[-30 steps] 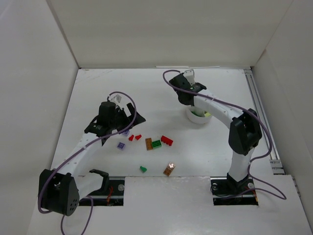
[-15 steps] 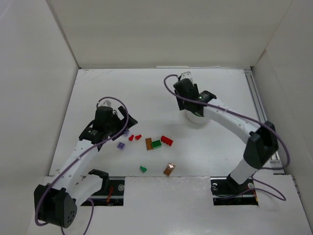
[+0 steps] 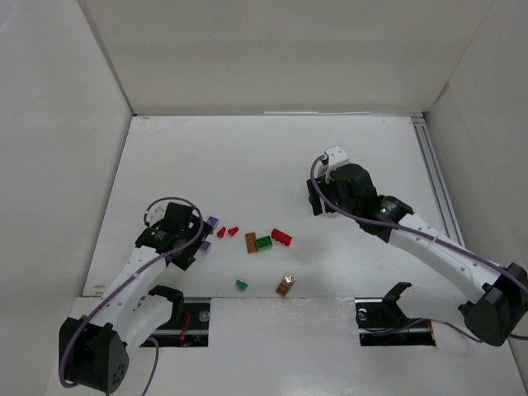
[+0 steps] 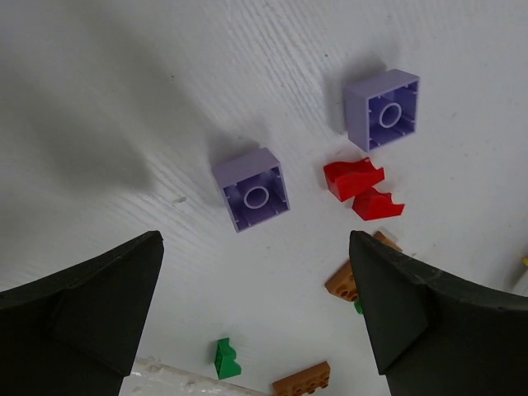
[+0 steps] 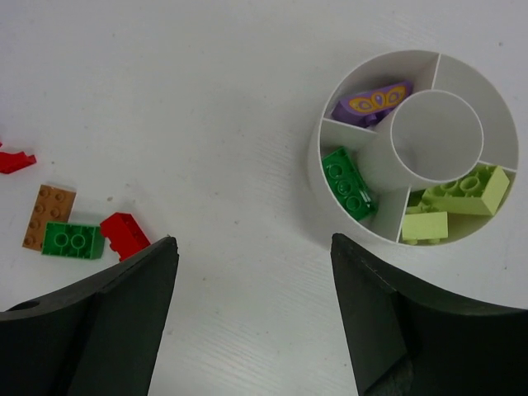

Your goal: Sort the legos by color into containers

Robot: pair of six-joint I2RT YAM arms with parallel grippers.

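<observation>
The legos lie loose on the white table: two purple bricks [image 4: 252,190] [image 4: 382,109], two red pieces [image 4: 353,177], brown bricks [image 4: 355,280] and a green piece [image 4: 224,359]. My left gripper [image 4: 256,247] hangs open just above the nearer purple brick [image 3: 205,246], holding nothing. The containers are the wedges of a round white dish [image 5: 326,132]. They hold a patterned purple piece [image 5: 373,103], a green brick [image 5: 348,183] and pale yellow bricks [image 5: 466,190]. My right gripper [image 5: 253,243] is open and empty, beside the dish. In the top view my right wrist [image 3: 318,202] hides the dish.
Between the arms lie a brown brick [image 3: 251,242], a green brick [image 3: 264,242] and a red brick [image 3: 281,238]. A green piece [image 3: 242,285] and a brown brick [image 3: 285,285] sit near the front edge. White walls enclose the table.
My right gripper has opened and the arm has swung from behind the dish toward the near side. My left gripper has drawn back and lowered over the purple bricks.
</observation>
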